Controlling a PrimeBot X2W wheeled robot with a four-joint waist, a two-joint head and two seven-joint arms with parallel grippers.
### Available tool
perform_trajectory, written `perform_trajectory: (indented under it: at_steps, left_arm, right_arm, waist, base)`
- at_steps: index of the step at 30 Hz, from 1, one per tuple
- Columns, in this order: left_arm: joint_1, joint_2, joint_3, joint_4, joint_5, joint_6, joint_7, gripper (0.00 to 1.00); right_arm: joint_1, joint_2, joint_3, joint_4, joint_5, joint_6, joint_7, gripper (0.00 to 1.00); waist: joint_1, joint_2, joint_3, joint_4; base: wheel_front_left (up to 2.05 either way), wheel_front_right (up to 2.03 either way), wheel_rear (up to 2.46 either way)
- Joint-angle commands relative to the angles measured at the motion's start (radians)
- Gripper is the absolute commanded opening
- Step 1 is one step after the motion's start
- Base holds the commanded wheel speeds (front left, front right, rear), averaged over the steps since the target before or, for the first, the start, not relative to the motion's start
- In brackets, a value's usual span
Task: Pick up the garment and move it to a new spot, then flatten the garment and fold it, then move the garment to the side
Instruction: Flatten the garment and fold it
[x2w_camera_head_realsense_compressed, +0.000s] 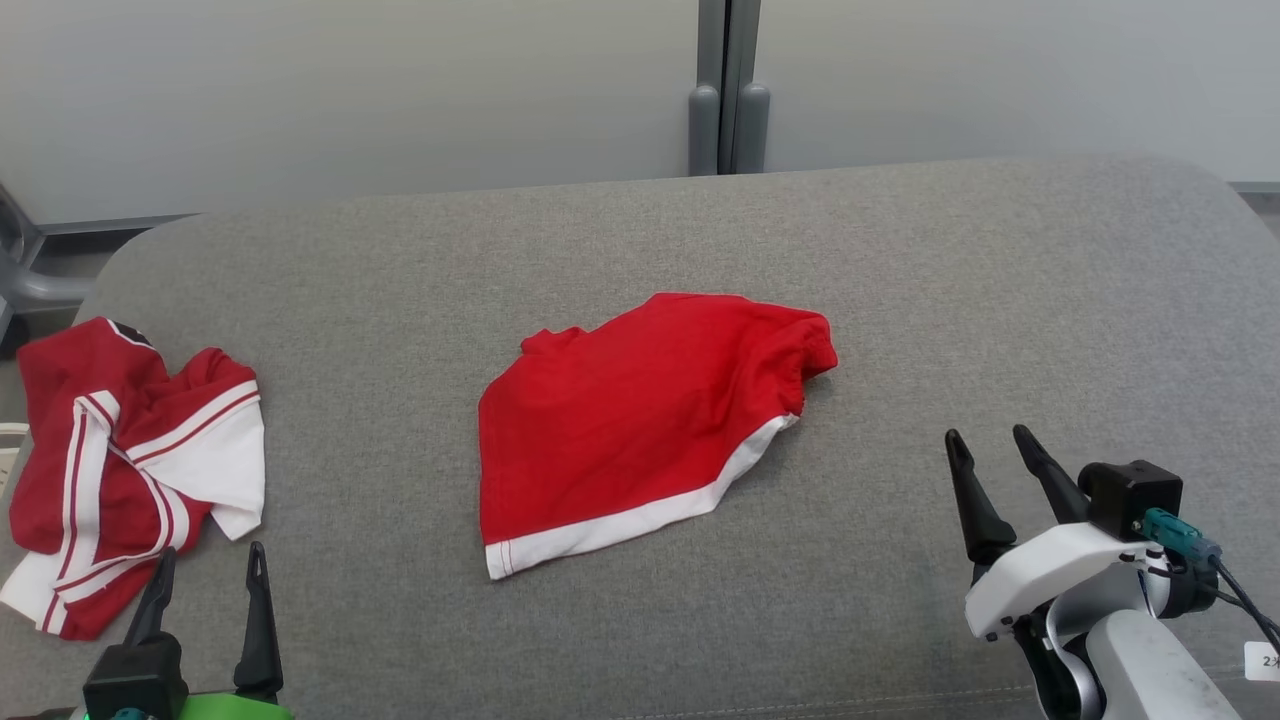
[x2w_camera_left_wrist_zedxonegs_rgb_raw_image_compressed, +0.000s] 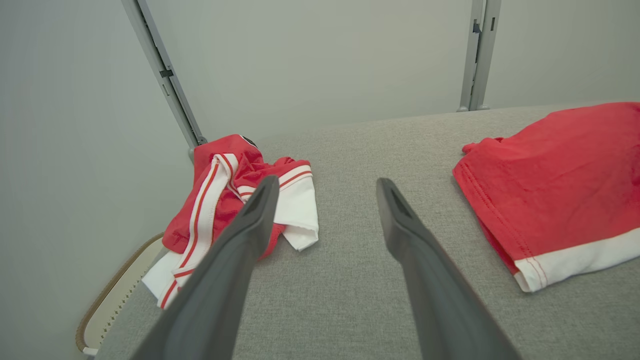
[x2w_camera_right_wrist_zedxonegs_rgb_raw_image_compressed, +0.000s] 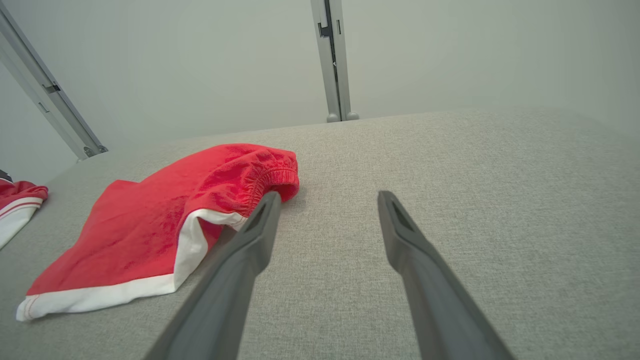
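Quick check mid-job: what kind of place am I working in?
Probably a garment-folding test bay: a grey fabric-covered table, bare partition panels, plus a red garment and a striped garment.

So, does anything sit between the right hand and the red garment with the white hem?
Nothing visible: only bare grey fabric surface lies between the open right hand and the red white-hemmed cloth garment.

Red garment (x2w_camera_left_wrist_zedxonegs_rgb_raw_image_compressed: 550, 190) runs off the left wrist view's right edge

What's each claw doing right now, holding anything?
Left claw: open, holding nothing.
Right claw: open, holding nothing.
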Motion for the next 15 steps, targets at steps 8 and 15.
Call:
perform_trajectory:
  at_steps: [8, 15]
  left_arm:
    - [-0.012, 0.012, -0.008, -0.004, -0.012, 0.007, -0.006, 1.00]
    - [-0.019, 0.013, -0.016, -0.007, -0.021, 0.004, -0.010, 1.00]
  right_arm:
    - [0.015, -0.021, 0.068, -0.019, 0.047, -0.001, -0.010, 1.00]
    - [0.006, -0.043, 0.089, -0.009, 0.066, -0.001, -0.020, 1.00]
  waist:
    - [0.0000, 0.0000, 0.001, 0.001]
    - [0.0000, 0.0000, 0.000, 0.006]
  base:
    - [0.00, 0.00, 0.00]
    - [0.00, 0.00, 0.00]
